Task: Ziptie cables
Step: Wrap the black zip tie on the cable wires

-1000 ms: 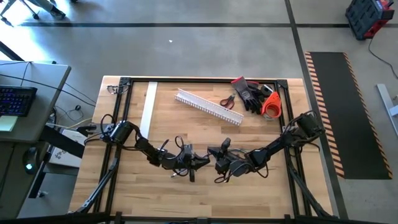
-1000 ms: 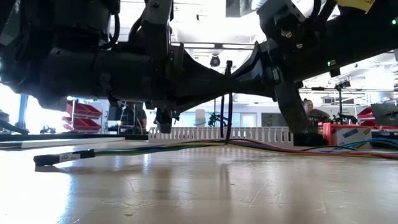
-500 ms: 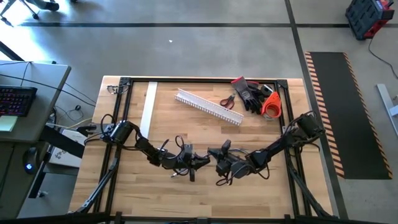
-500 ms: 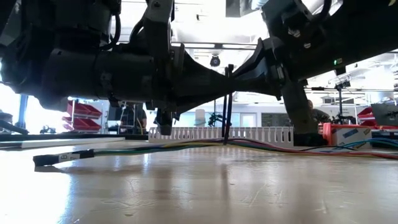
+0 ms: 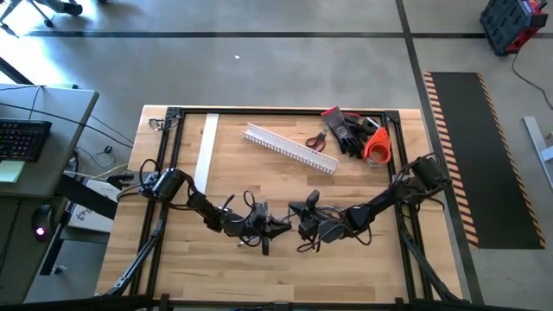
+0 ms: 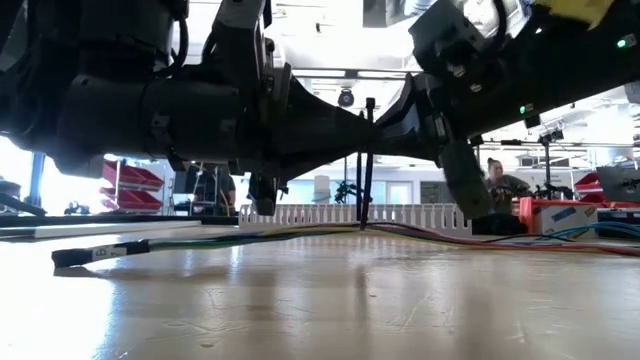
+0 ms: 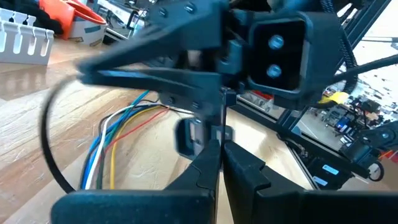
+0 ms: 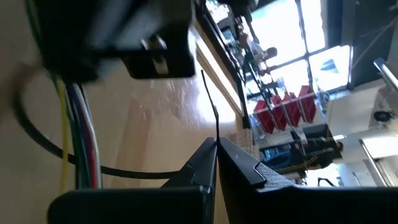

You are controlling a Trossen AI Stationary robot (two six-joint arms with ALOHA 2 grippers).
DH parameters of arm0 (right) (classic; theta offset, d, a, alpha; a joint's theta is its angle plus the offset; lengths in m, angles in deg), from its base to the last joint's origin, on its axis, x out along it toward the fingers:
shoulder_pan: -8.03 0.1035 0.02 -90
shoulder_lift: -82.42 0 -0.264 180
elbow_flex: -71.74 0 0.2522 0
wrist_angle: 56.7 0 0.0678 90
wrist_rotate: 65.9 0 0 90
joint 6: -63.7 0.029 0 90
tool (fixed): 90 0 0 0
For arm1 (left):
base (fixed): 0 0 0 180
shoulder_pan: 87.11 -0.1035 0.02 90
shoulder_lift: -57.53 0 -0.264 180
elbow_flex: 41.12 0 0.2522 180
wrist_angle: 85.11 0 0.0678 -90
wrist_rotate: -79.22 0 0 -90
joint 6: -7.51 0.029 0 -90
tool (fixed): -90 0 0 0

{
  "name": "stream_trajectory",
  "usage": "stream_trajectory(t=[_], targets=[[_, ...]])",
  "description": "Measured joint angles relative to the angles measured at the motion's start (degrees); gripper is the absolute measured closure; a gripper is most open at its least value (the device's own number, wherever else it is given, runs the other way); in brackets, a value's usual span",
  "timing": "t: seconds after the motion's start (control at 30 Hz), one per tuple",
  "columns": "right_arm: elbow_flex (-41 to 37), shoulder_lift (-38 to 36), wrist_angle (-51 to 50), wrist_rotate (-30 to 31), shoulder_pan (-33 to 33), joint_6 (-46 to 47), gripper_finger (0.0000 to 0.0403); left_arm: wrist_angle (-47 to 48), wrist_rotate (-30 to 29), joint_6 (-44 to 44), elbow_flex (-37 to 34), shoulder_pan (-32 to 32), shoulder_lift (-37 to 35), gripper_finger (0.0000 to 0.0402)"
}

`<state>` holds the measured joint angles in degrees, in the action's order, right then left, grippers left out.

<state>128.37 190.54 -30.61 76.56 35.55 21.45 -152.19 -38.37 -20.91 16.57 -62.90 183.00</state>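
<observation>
Cables (image 6: 300, 238): coloured bundle lying flat on tabletop (image 5: 363, 268), mid-front, a black zip tie (image 6: 364, 165) looped around it. Left tool (image 5: 278, 226) and right tool (image 5: 302, 229) both closed on the tie's thin strap.

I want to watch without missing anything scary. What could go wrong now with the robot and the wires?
Both grippers, left and right, are shut on a thin black zip tie and sit very close, so they might bump. The tie could slip from the fingers. The wires lie loose on the table under it, so a pull might tighten the loop without catching them all.
</observation>
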Motion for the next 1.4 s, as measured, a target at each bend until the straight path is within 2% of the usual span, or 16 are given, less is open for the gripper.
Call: stream_trajectory(t=[0.63,1.1,1.4], targets=[[-0.04,0.00,0.25,1.75,1.77,-0.26,0.0403,-0.04,-0.41,-0.13,0.00,0.00,0.00,0.0402],[1.03,0.00,0.69,0.96,3.68,-4.30,0.0403,2.00,0.30,-7.21,-0.02,-1.63,0.00,0.0402],[1.31,0.00,0.89,-0.19,4.82,-6.90,0.0403,1.28,2.12,-8.01,-0.19,-2.12,0.00,0.0402]])
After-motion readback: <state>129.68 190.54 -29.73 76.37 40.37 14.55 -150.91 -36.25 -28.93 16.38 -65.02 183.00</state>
